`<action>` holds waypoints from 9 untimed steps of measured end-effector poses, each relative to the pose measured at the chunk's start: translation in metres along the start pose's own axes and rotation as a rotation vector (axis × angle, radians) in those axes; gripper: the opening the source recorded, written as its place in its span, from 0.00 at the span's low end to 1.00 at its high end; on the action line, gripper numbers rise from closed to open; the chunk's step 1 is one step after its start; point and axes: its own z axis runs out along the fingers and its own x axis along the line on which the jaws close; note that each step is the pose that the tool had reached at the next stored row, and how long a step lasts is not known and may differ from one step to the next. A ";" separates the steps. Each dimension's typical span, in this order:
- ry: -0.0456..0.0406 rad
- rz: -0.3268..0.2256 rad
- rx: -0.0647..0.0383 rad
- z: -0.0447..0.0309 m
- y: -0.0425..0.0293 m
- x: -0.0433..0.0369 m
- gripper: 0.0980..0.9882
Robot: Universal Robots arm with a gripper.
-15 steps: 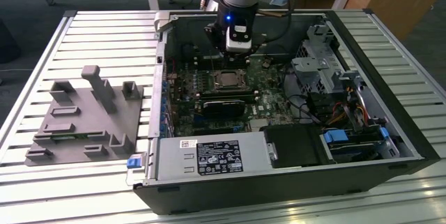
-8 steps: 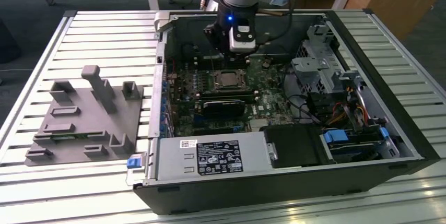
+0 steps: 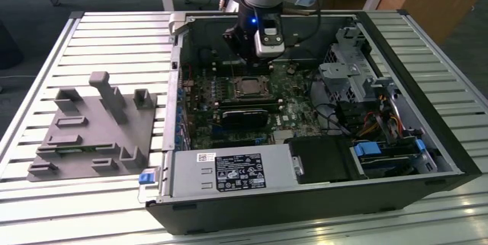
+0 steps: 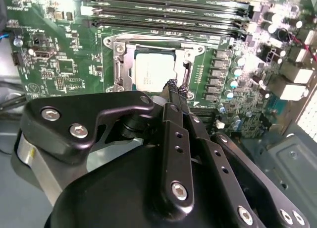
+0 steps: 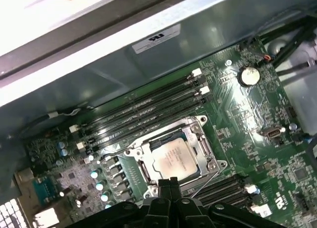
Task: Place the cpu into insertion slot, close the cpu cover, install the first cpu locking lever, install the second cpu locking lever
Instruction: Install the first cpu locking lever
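Second wrist view is showing the cpu (image 4: 151, 72) lying in the insertion slot (image 4: 156, 51) under the cpu cover (image 4: 120, 72). The clenched gripper (image 4: 176, 90) is hanging at its 12 o'clock side in the exterior view. Locking it down looks left to do.

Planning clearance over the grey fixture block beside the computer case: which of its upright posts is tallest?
The slim middle post at the fixture block's far end; it rises well above the squat posts either side.

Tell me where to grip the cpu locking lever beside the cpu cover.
Probably its bent free end, from above, gripping across the wire. The cpu locking lever is a thin rod standing raised beside the cpu cover; most of its length juts clear.
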 end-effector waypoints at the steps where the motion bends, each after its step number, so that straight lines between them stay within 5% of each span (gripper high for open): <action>1: -0.0021 -0.011 0.000 0.0000 0.0000 0.0000 0.01; 9: -0.0239 -0.081 -0.007 0.0000 0.0000 0.0000 0.01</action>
